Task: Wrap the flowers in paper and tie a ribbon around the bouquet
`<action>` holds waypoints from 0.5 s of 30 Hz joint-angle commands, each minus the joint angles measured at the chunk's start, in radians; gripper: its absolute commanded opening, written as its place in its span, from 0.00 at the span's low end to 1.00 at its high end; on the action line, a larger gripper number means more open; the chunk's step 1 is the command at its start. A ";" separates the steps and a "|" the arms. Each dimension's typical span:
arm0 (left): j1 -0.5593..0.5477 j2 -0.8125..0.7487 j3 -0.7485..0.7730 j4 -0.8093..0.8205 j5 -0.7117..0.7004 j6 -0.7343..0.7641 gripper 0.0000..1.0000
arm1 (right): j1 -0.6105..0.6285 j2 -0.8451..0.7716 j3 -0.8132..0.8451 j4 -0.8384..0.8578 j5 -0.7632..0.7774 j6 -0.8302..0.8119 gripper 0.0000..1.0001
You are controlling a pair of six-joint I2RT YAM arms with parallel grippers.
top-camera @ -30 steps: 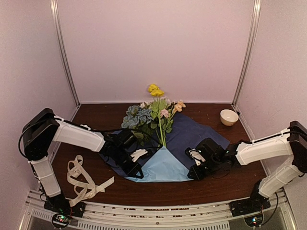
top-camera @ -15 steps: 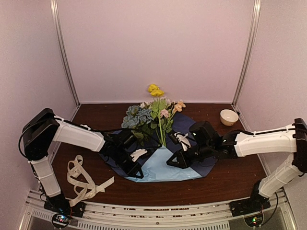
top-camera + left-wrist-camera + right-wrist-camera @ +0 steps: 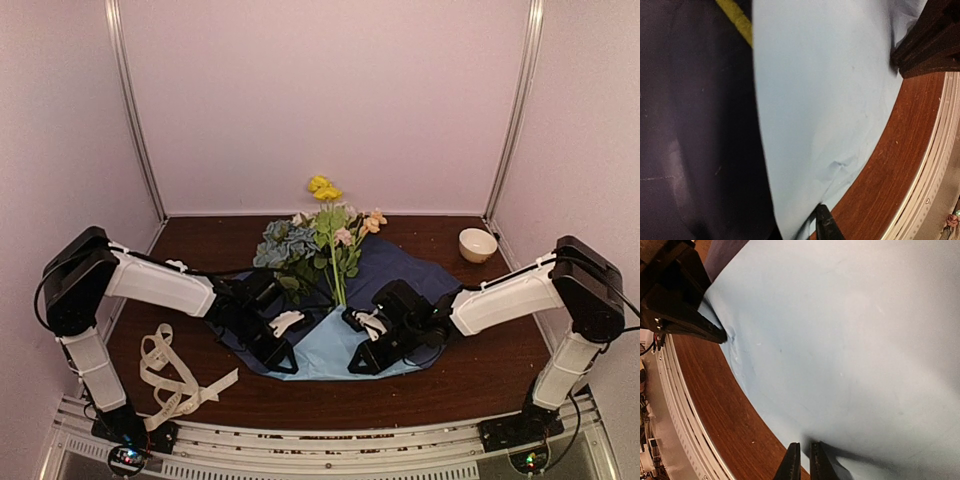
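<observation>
Wrapping looks barely begun: flowers (image 3: 325,240) lie mid-bench on the paper (image 3: 330,352), 1 light-blue flap turned over. Right gripper (image 3: 803,461) has jaws clenched on its near edge; left gripper (image 3: 285,358) jaws: cannot tell. Ribbon (image 3: 170,375) lies unused.

Light-blue paper (image 3: 850,340) fills view; right pincer (image 3: 801,460) pinching its edge; left pincer (image 3: 715,332) tip touching edge upper left.

Both arms low, reaching inward (right gripper (image 3: 801,460) pinched)
</observation>
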 commanded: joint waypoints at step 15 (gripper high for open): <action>0.025 -0.008 -0.114 -0.225 -0.032 0.035 0.00 | -0.032 -0.082 -0.128 -0.059 0.114 0.001 0.09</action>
